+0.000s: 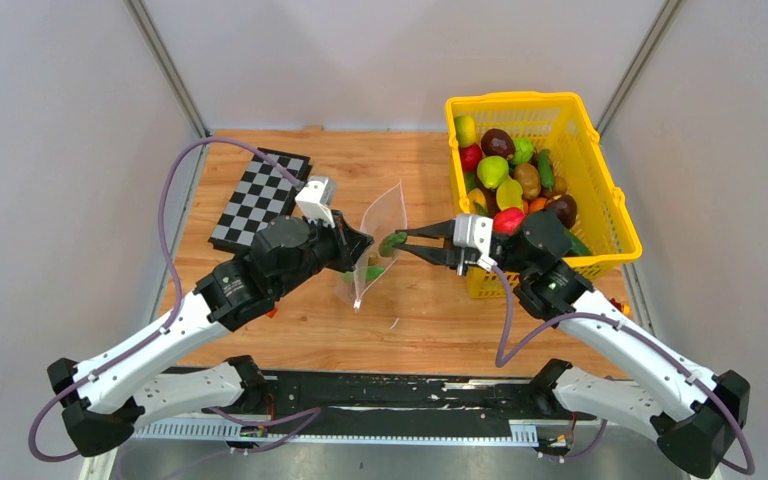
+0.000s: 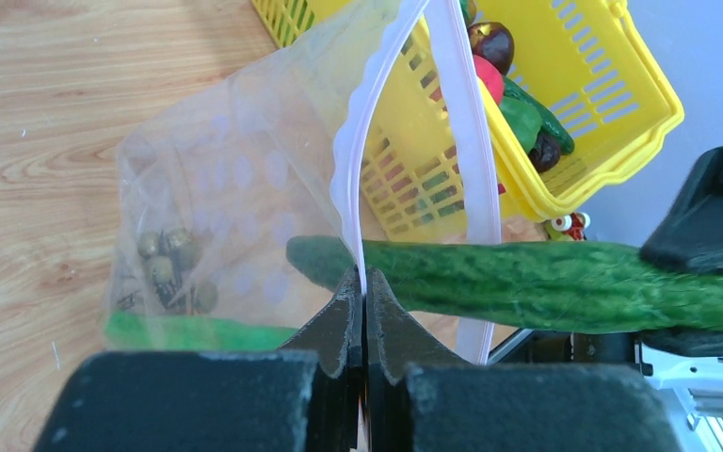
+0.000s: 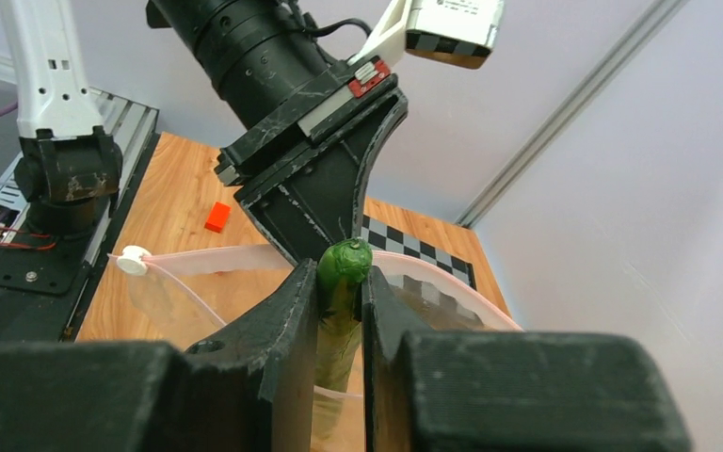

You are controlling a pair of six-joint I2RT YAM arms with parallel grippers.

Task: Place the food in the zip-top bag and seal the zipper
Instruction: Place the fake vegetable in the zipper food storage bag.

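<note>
The clear zip-top bag (image 1: 378, 228) stands open at the table's middle. My left gripper (image 1: 363, 246) is shut on one lip of its pinkish zipper (image 2: 472, 141), pinching the strip (image 2: 364, 282). My right gripper (image 1: 407, 240) is shut on a long green cucumber (image 2: 546, 282), holding it upright. The cucumber's tip (image 3: 344, 259) reaches through the bag's mouth between the two lips. Inside the bag lie a bright green piece (image 2: 198, 331) and a few dull olive pieces (image 2: 169, 268). A white slider (image 3: 134, 260) sits at one end of the zipper.
A yellow mesh basket (image 1: 572, 118) with several toy fruits stands at the right, just behind my right arm. A chessboard (image 1: 260, 195) lies at the back left. A small orange-red block (image 3: 216, 217) rests on the wood near my left arm.
</note>
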